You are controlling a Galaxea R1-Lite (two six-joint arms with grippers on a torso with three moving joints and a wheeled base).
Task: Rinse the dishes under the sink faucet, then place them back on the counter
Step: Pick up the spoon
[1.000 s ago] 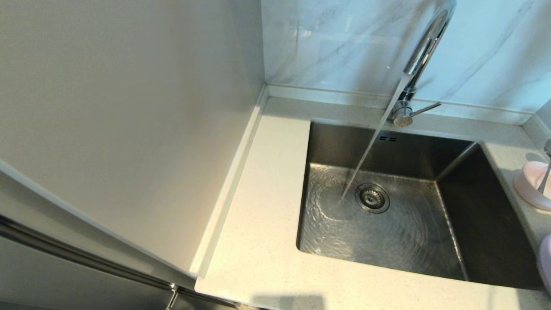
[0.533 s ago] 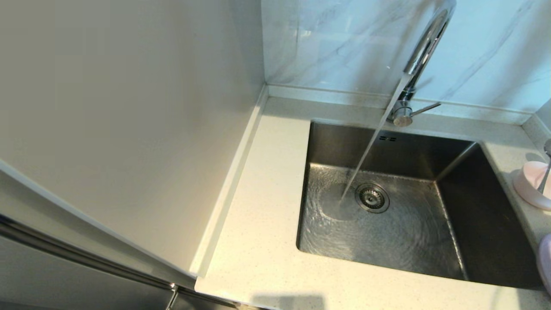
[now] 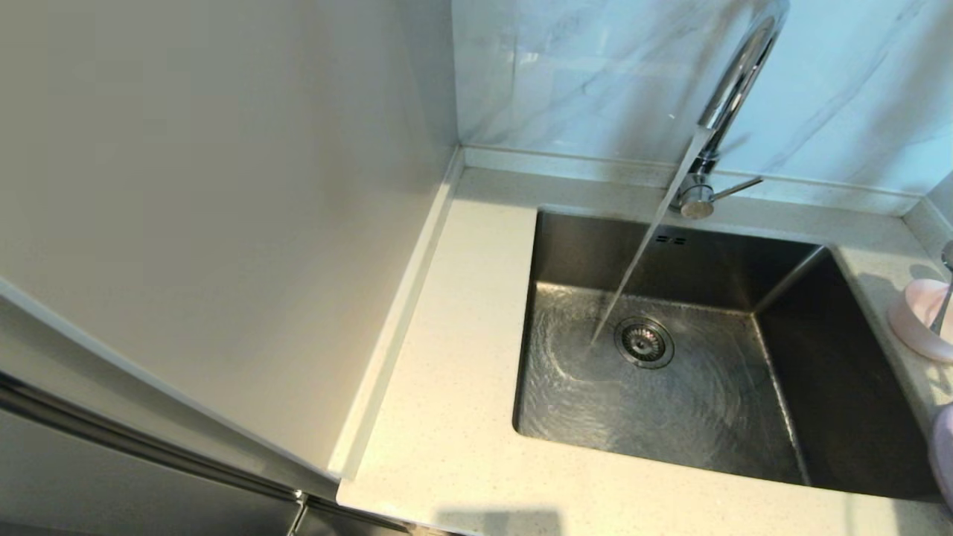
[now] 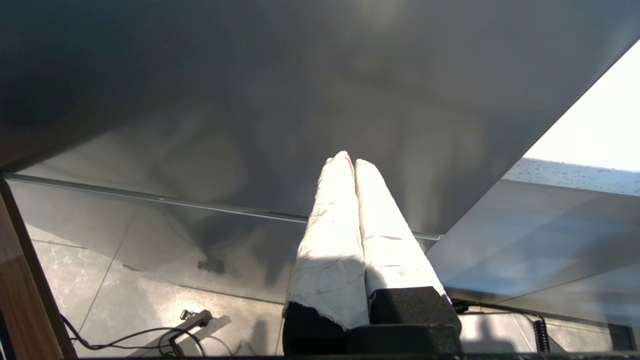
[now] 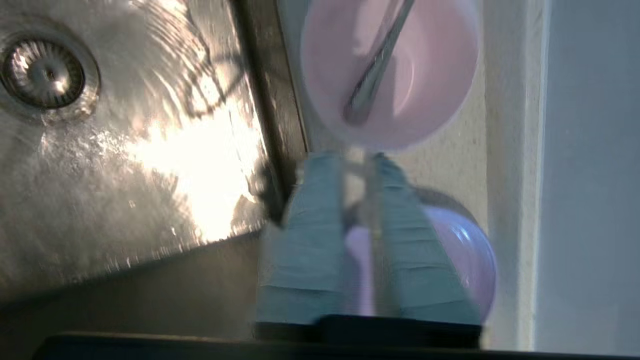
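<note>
Water runs from the chrome faucet (image 3: 733, 82) into the steel sink (image 3: 856, 357) beside its drain (image 3: 644, 342). The pale pink bowl (image 3: 912, 320) stands on the counter (image 3: 461, 372) right of the sink, with the spoon (image 3: 942, 305) leaning in it. Only a sliver of the lavender plate (image 3: 944, 447) shows at the right edge. In the right wrist view my right gripper (image 5: 357, 160) hovers over the plate (image 5: 465, 250), open by a narrow gap, tips near the bowl (image 5: 430, 90) and spoon (image 5: 375, 75). My left gripper (image 4: 348, 159) is shut and empty, parked low by a cabinet front.
A tall pale cabinet side (image 3: 223, 223) walls off the counter's left. The glossy marbled panel (image 3: 595, 74) rises behind the rear lip. The sink floor (image 5: 150, 165) is wet and rippling around the drain (image 5: 45, 75). A light wall (image 5: 590, 175) runs close beside the plate.
Only the water ripples in the sink shift. The bowl, spoon and plate sliver stay where they were in the head view.
</note>
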